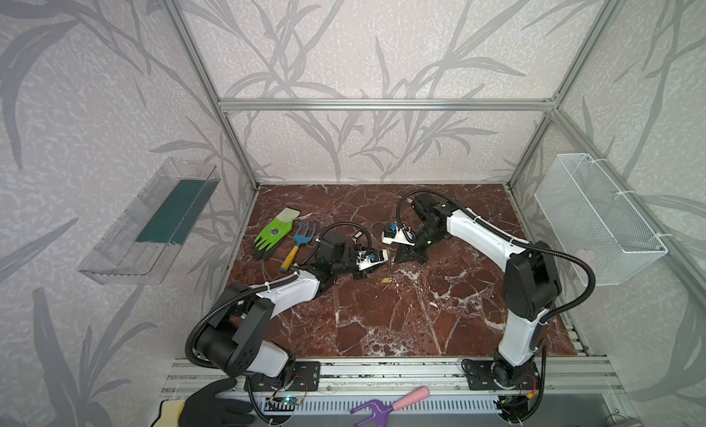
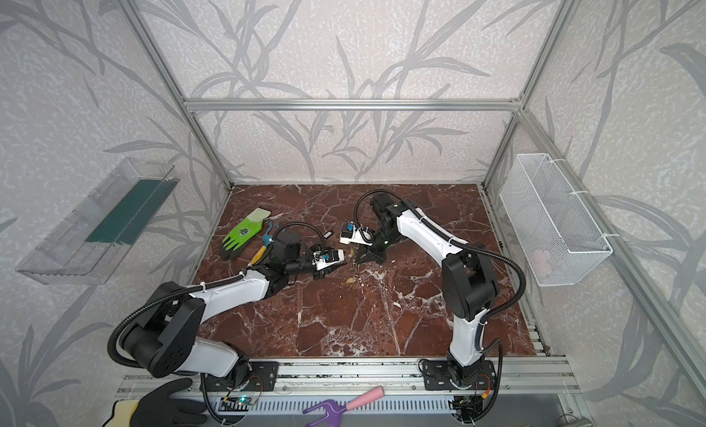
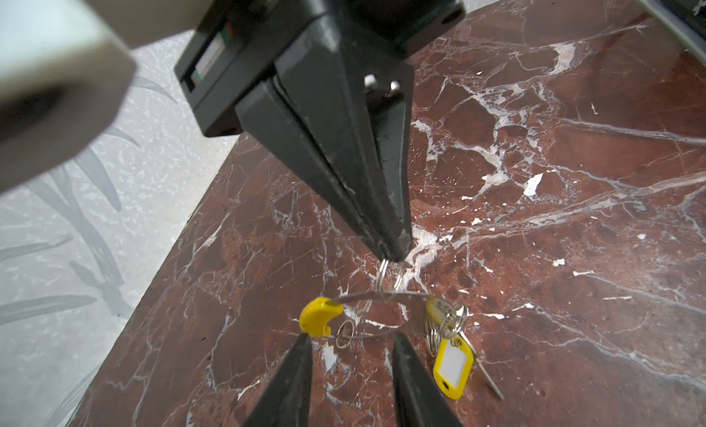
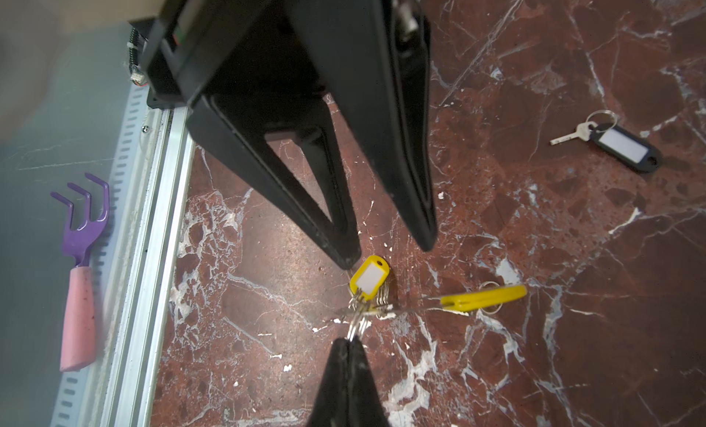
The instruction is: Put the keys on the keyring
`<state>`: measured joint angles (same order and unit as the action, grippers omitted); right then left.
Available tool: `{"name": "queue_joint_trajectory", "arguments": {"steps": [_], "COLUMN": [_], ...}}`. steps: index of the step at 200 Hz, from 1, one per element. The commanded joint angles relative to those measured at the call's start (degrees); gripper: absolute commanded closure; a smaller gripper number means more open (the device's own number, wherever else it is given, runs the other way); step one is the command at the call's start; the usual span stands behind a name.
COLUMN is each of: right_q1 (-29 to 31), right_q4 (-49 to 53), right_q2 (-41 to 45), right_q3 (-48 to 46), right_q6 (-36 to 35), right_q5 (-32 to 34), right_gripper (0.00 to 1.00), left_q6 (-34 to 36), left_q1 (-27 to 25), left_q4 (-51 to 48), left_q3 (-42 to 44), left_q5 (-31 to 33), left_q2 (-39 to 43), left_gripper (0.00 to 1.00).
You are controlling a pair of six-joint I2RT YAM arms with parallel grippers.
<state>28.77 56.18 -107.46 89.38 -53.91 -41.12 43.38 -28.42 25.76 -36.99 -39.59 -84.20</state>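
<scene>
The right tool is pinched shut on two small split rings, and the thin wire of the keyring runs through those rings just past its tips. The left tool faces it, partly open and gripping nothing. Its fingertips stand on either side of the keyring's near rim. One is just beside the yellow segment, but whether it touches is unclear. A lone small ring sits at the rim next to that segment. At the opposite side of the rim the yellow-tag key hangs from a bunch of small rings, its blade pointing down at the counter. The black-fob key lies flat on the counter, well apart from the keyring and not on it. Towards the counter's left edge in both top views lie a green glove and a blue rake. A purple rake with a pink handle lies off the counter, past the front rail.
</scene>
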Motion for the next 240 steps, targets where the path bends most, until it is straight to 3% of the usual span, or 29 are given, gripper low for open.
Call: {"name": "queue_joint_trajectory", "arguments": {"steps": [1,58,173,201,240], "right_q1": [-0.2,0.1,1.0,0.9,1.0], "right_q4": [2.6,0.8,-10.5,-16.4,-25.0], "right_q2": [0.4,1.4,7.4,10.8,14.2], "right_q3": [1.3,-0.3,-8.2,-12.6,-18.2], "right_q6": [-0.6,0.9,4.2,5.6,8.2], "right_q5": [-2.1,-3.2,-2.8,-2.3,-3.3], "right_gripper": [1.00,1.00,1.00,1.00,1.00], "left_q6": [-1.1,-2.3,-3.0,-8.7,-18.9], "left_q1": [-0.5,-1.6,-2.2,-1.0,2.6], "left_q4": [2.9,2.8,-1.7,2.4,11.5], "left_q3": [-0.5,-1.1,-2.1,1.2,5.3], "left_q5": [-1.9,-3.0,-3.7,-1.4,-5.3], "left_q2": [-0.3,-0.1,0.1,1.9,3.0], "left_gripper": [0.65,0.71,0.70,0.68,0.65]}}
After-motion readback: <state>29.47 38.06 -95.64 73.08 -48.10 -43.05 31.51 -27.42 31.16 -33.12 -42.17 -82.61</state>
